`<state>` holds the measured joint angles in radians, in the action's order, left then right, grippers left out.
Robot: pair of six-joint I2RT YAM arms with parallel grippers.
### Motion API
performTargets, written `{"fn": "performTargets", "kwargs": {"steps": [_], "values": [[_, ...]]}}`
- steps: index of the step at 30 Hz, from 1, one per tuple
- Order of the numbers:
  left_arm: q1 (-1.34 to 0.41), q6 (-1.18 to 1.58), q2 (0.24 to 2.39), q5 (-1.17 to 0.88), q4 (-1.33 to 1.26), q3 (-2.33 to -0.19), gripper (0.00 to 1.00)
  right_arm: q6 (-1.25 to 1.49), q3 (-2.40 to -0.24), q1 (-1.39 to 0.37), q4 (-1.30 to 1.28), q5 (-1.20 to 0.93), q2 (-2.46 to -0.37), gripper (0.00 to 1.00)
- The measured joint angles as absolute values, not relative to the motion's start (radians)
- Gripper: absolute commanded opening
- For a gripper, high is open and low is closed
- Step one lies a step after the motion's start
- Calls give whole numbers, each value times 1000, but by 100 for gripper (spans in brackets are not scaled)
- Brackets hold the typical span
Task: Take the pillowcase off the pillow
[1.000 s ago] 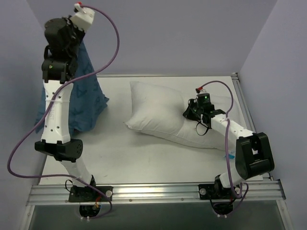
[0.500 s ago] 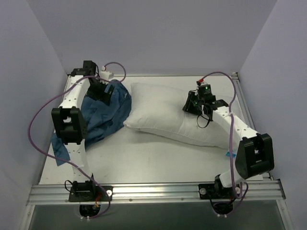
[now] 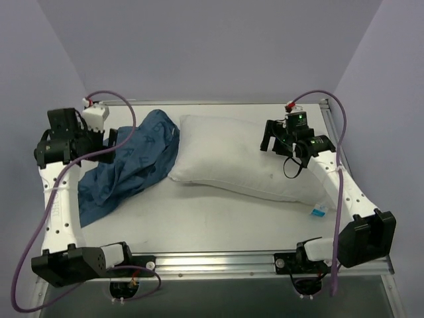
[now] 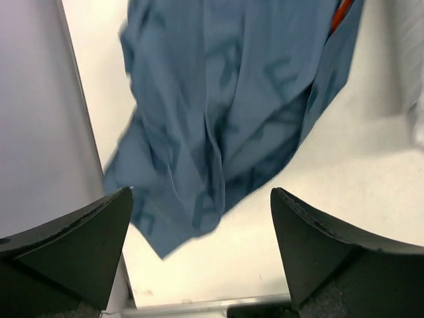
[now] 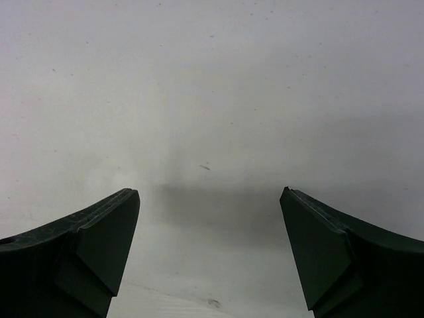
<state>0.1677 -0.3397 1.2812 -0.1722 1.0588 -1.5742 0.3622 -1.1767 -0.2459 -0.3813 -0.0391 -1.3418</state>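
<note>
top external shows the soft, light pillowcase (image 3: 129, 169) crumpled on the bench (image 3: 199, 215) against the pillow's (image 3: 238, 156) left end, easiest pinched at a fold, with left gripper (image 3: 111, 141) and right gripper (image 3: 271, 142) both spread wide, empty.

I work in a robot lab test cell: a white table (image 3: 199, 222) boxed in by plain lilac walls (image 3: 218, 46), an aluminium mounting rail (image 3: 218, 264) along its near edge, my purple cables (image 3: 329, 95) looping loose.

The left jaws have dropped the pillowcase (image 3: 136, 162).
</note>
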Motion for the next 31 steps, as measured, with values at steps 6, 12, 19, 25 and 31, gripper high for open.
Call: {"fn": "performTargets", "kwargs": {"steps": [6, 12, 19, 25, 31], "values": [[218, -355, 1083, -56, 1065, -1195, 94, 347, -1177, -241, -462, 44, -1259, 100], [219, -369, 936, 47, 1073, -1041, 94, 355, -1165, -235, -549, 187, -1208, 100], [219, -350, 858, 117, 1080, -953, 94, 369, -1150, -235, -621, 309, -1157, 100], [220, -343, 839, 159, 1082, -941, 94, 369, -1148, -235, -622, 334, -1123, 100], [228, -342, 839, 173, 1082, -940, 94, 367, -1131, -235, -621, 328, -1099, 100]]}}
